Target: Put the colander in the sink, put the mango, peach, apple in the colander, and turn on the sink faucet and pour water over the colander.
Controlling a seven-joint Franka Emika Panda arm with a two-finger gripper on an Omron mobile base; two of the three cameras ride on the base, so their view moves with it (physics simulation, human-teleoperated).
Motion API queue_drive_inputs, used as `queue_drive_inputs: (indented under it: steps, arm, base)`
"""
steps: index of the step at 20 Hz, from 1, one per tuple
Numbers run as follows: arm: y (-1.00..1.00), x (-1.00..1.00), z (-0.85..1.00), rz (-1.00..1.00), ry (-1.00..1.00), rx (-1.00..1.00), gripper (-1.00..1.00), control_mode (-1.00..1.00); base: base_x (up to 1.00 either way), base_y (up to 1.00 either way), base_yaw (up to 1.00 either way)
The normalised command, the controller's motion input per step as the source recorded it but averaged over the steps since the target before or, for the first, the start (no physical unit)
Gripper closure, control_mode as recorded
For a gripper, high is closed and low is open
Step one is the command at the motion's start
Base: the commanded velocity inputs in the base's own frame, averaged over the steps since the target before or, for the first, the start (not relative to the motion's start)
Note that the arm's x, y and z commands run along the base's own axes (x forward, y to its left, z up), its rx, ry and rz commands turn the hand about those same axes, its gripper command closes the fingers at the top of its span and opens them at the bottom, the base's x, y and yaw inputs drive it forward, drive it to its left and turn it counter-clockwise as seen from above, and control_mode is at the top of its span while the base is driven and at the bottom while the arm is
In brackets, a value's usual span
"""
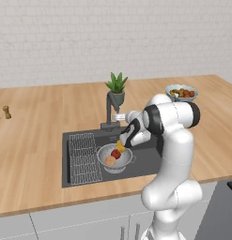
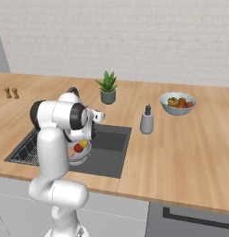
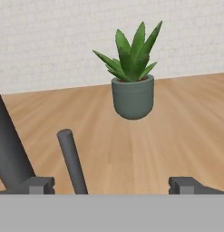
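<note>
The colander (image 1: 115,157) is sitting in the sink (image 1: 145,159) beside the wire rack (image 1: 83,157), holding the peach (image 1: 110,161), apple (image 1: 116,153) and mango (image 1: 120,146). Just above it, the gripper (image 3: 111,185) is hovering with fingers spread wide, empty, facing the sink faucet (image 1: 109,110). Beyond are standing a potted plant (image 3: 133,74), soap dispenser (image 2: 146,120) and fruit bowl (image 2: 178,103).

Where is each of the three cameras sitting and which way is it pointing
Left base view: behind the arm's left, looking forward and down at the sink and colander; the white arm rises lower right.
Right base view: behind the arm's right, facing the same sink and counter; the arm rises lower left.
Hand view: on the hand, facing the potted plant and wall; the open gripper shows at the bottom.
All three share the plant.
</note>
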Motion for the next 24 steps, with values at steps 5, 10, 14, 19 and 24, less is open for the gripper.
queue_drive_inputs:
  steps: [5, 10, 14, 19, 24]
  arm:
    - [0.00, 0.21, 0.00, 0.00, 0.00, 0.00, -1.00, -1.00]
    - [0.01, 0.17, 0.00, 0.00, 0.00, 0.00, -1.00, -1.00]
    - [0.00, 0.12, 0.00, 0.00, 0.00, 0.00, -1.00, -1.00]
    - [0.00, 0.06, 0.00, 0.00, 0.00, 0.00, -1.00, -1.00]
    - [0.00, 0.00, 0.00, 0.01, 0.00, 0.00, -1.00, -1.00]
  base:
    - [0.00, 0.00, 0.00]
    - [0.00, 0.00, 0.00]
    - [0.00, 0.00, 0.00]
    - [0.00, 0.00, 0.00]
    - [0.00, 0.00, 0.00]
